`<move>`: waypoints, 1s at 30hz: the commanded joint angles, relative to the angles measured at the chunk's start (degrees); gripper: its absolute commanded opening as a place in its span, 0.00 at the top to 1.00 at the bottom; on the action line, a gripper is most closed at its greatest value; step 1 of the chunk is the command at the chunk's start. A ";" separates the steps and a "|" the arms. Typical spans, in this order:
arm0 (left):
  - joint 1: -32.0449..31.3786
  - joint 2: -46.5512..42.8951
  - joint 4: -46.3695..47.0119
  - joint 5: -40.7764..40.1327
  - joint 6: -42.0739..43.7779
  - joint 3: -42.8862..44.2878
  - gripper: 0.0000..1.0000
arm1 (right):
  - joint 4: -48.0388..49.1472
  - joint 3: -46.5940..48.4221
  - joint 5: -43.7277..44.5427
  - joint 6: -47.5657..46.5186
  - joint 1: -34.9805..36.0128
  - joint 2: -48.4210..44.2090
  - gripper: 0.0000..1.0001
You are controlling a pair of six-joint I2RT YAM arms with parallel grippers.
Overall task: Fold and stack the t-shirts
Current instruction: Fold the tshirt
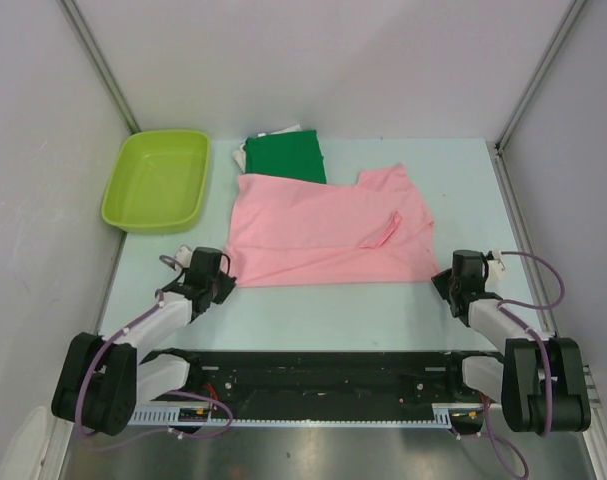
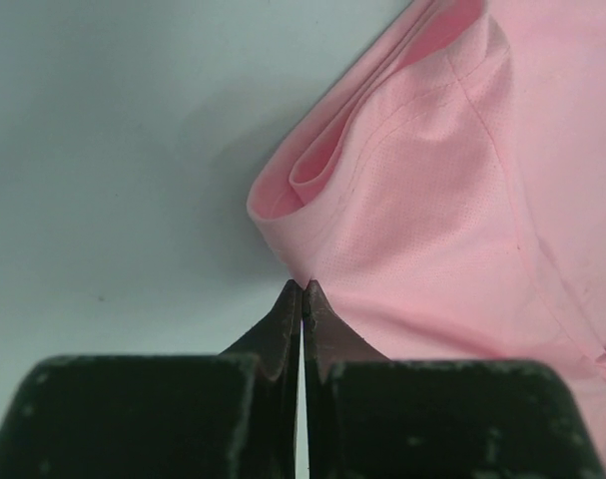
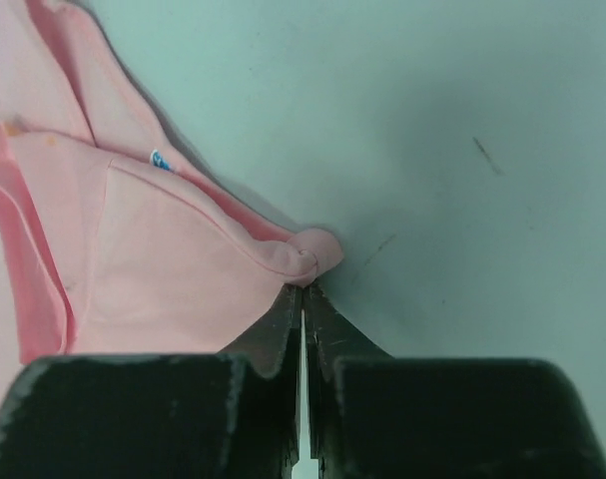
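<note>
A light pink t-shirt [image 1: 323,235] lies partly folded in the middle of the table, one sleeve turned over onto its right half. My left gripper [image 1: 227,279] is at the shirt's near left corner. In the left wrist view this gripper [image 2: 303,283] is shut, its tips pinching the pink t-shirt [image 2: 432,200] at a folded edge. My right gripper [image 1: 438,280] is at the near right corner. In the right wrist view it [image 3: 303,286] is shut on a bunched corner of the pink t-shirt [image 3: 163,269]. A folded dark green t-shirt [image 1: 285,158] lies behind the pink one, with white cloth [image 1: 280,132] showing under it.
A lime green plastic tub [image 1: 158,178] stands at the back left, beside the folded pile. Pale walls with metal posts close in the light blue table [image 1: 333,310] on three sides. The arm bases and a black rail run along the near edge.
</note>
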 commanded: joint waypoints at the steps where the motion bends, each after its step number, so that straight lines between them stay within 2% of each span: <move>1: 1.16 -3.81 -3.01 -1.59 1.03 -1.71 1.00 | 0.55 1.18 1.23 -1.30 -3.66 1.38 1.00; 5: 1.25 -6.88 -4.77 -0.98 0.85 -3.03 1.00 | -3.04 0.92 -0.09 -2.17 -5.26 -0.89 1.00; 17: 1.16 -17.70 -12.06 -0.45 -0.82 -8.13 1.00 | -24.57 -2.51 -0.79 -0.07 -4.03 -26.20 1.00; 25: 1.16 -25.26 -16.02 1.57 -2.49 -12.34 1.00 | -39.26 -5.85 2.02 6.08 4.49 -39.73 1.00; 30: 1.07 -31.41 -19.36 2.36 -2.75 -14.54 1.00 | -46.03 -3.57 7.20 9.25 9.85 -46.43 1.00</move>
